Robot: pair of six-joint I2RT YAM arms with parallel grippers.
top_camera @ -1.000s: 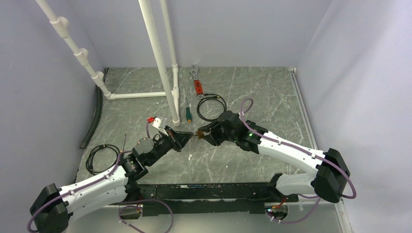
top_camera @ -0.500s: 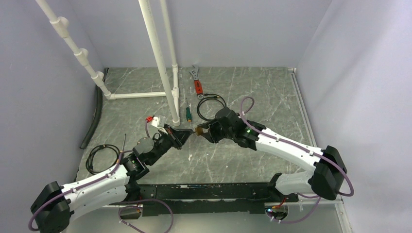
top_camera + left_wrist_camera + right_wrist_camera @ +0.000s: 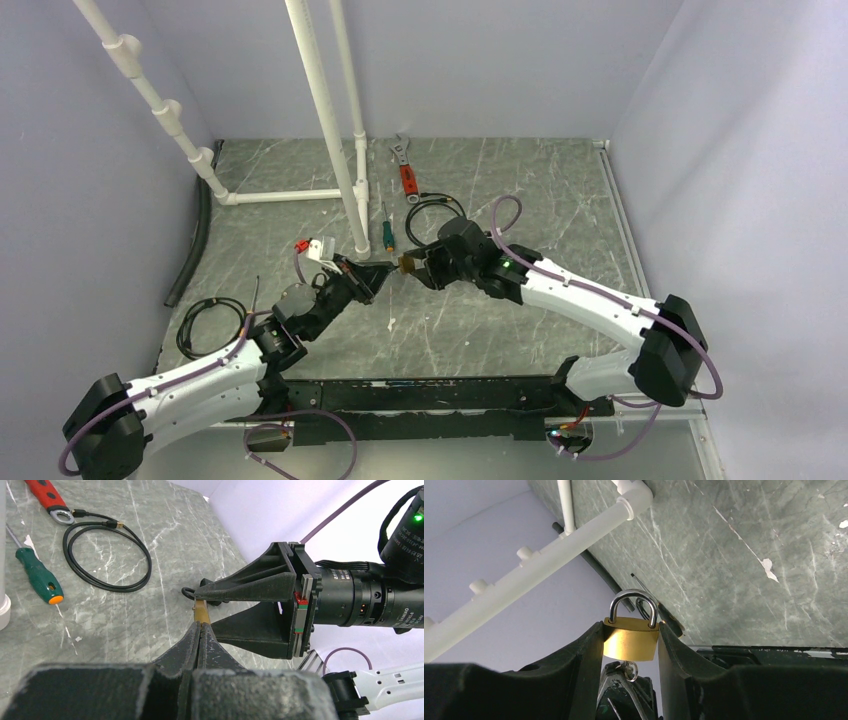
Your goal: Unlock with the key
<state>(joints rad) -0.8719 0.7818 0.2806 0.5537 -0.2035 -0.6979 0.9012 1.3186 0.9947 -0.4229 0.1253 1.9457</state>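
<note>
1. Here, the right gripper, jaws partly open, clamps the small brass padlock, lower centre of its wrist view.
2. The left gripper, jaws fully closed, pinches the tiny thin-bladed key beneath the padlock.
3. Advice: twist about the blade's axis, avoiding side load.

left claw, right claw, shifted slightly forward together

Both arms reached forward and angled inward until their tips nearly met nose to nose, the left gripper with fingers pressed fully together, the right gripper with jaws partly spread, clamping a brass padlock
</note>
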